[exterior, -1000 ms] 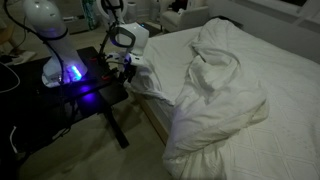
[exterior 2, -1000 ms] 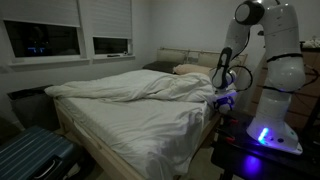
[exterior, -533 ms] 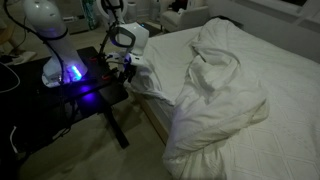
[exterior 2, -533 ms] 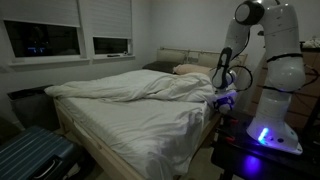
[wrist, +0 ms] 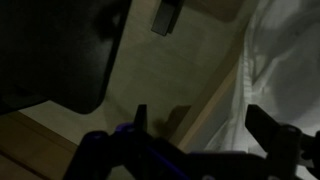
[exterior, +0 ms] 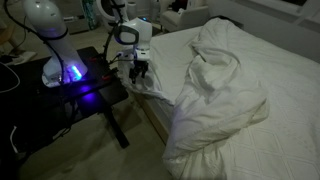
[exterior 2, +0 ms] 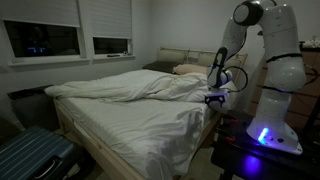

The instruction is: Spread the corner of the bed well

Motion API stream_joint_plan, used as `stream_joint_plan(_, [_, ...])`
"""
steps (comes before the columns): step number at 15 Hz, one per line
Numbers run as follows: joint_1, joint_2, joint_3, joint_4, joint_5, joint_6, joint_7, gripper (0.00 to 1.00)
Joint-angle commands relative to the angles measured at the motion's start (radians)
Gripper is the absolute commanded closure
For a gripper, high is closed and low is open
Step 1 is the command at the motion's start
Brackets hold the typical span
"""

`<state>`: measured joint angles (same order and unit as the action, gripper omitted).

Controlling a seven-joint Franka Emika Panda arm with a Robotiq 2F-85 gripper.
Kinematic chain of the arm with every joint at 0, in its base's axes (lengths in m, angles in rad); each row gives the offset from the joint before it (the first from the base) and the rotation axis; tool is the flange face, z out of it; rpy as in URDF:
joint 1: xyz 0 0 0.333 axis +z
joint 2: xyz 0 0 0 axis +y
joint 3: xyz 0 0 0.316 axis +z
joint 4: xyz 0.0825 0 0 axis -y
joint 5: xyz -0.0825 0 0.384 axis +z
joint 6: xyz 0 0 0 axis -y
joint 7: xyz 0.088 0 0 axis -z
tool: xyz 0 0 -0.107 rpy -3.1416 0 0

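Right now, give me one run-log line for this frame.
gripper: open, empty | corner: near gripper, ungripped | duvet: bunched on bed | spread: not done

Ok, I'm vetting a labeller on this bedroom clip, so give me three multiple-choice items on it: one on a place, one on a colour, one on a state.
1. Where is the black two-finger gripper? A) at the wide white bed's side edge, by the small black table; B) over the bed's middle; C) at the window.
2. The light glowing on the white robot base is: A) red; B) blue; C) green.
3. The gripper's jaws are: A) shut on fabric; B) shut, empty; C) open, empty.
Answers: 1 A, both exterior views show it at the mattress edge; 2 B, the glow is blue; 3 C, the wrist view shows its fingers apart, nothing between.
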<state>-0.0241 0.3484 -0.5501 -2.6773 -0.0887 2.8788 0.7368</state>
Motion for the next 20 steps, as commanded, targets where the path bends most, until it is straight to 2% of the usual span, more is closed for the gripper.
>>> stream_joint_plan(1, [0.000, 0.061, 0.050, 0.037, 0.133, 0.148, 0.062, 0.00])
stream_joint_plan(4, [0.008, 0.149, 0.064, 0.089, 0.254, 0.248, 0.056, 0.00])
stream_joint_plan(7, [-0.031, 0.234, 0.061, 0.161, 0.332, 0.247, 0.015, 0.00])
stream_joint_plan(12, [-0.097, 0.360, 0.017, 0.303, 0.357, 0.274, -0.032, 0.00])
stream_joint_plan(18, [-0.224, 0.477, 0.030, 0.485, 0.371, 0.257, -0.110, 0.00])
stream_joint_plan(20, [-0.270, 0.507, 0.054, 0.539, 0.367, 0.250, -0.152, 0.00])
